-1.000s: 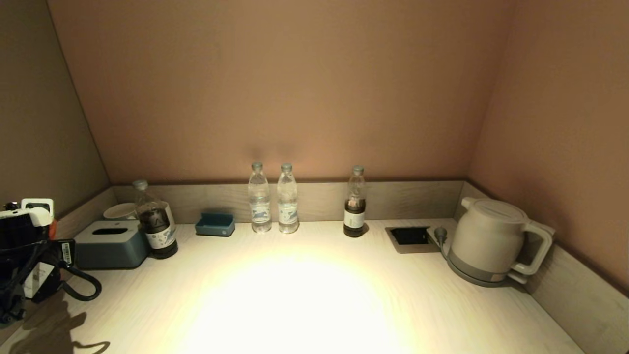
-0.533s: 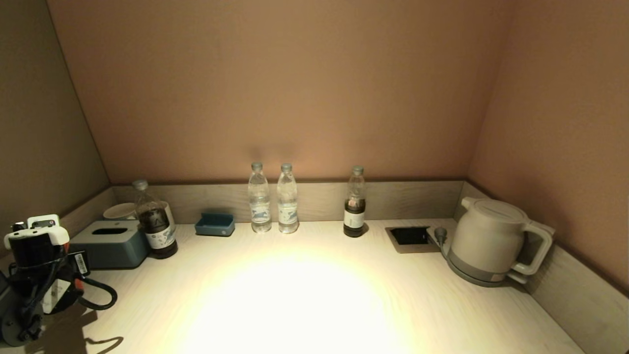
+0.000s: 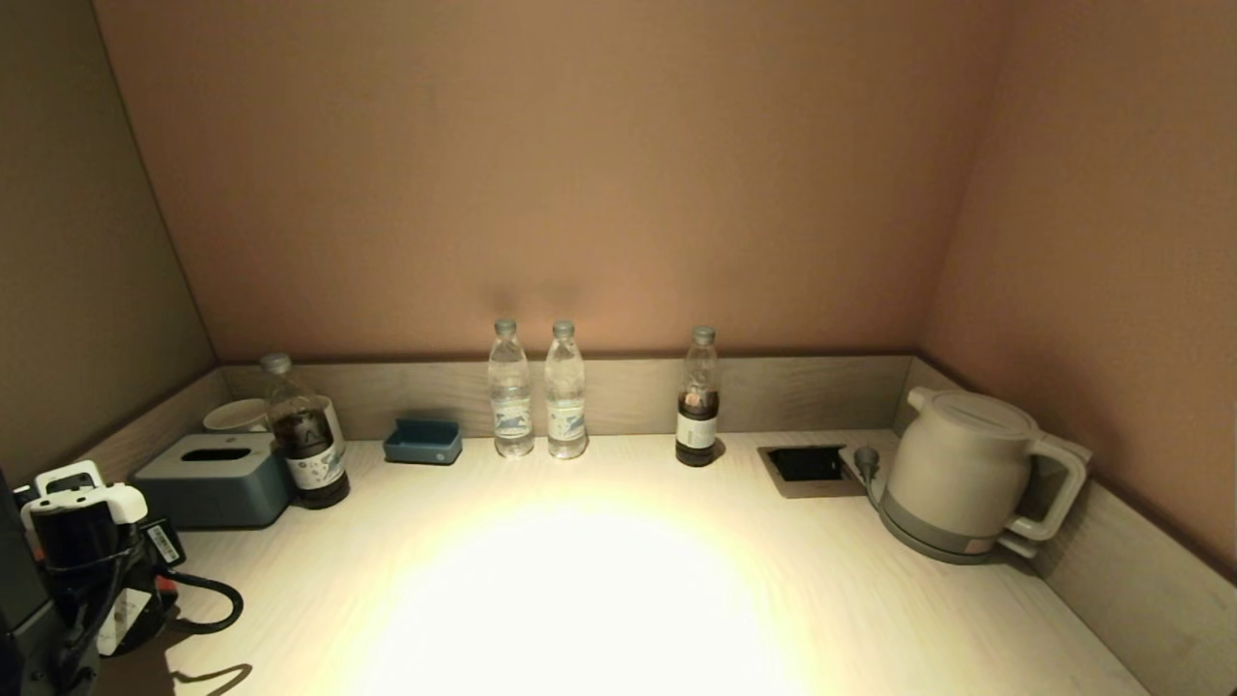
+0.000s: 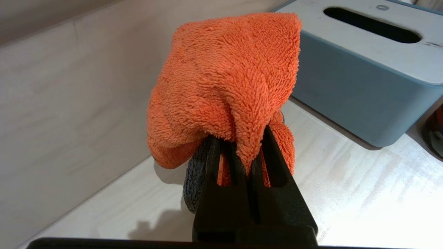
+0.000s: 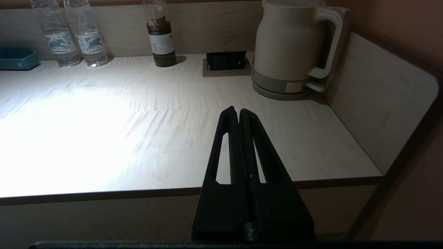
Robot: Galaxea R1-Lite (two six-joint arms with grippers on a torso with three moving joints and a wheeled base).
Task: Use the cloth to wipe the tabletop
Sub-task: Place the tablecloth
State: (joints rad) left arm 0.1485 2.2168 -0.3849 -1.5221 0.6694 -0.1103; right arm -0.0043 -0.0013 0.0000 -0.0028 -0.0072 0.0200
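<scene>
My left gripper [image 4: 241, 145] is shut on a fluffy orange cloth [image 4: 228, 79], which bunches over the fingertips. It hovers just above the pale wood tabletop [image 4: 363, 180], close to the left side wall and in front of the grey-blue tissue box [image 4: 363, 72]. In the head view the left arm [image 3: 82, 570] is at the table's near left corner and the cloth is hidden behind it. My right gripper [image 5: 238, 111] is shut and empty, parked over the front edge of the tabletop [image 5: 104, 121]; it is out of the head view.
Along the back wall stand a tissue box [image 3: 215, 478], a cup [image 3: 237, 416], a dark bottle [image 3: 307, 447], a blue tray [image 3: 422, 442], two water bottles [image 3: 510, 391] [image 3: 565, 391] and another dark bottle [image 3: 698, 398]. A socket recess [image 3: 807, 466] and a kettle [image 3: 966, 474] are at right.
My left arm has drawn back and down toward the near left corner of the table. Nothing else has moved.
</scene>
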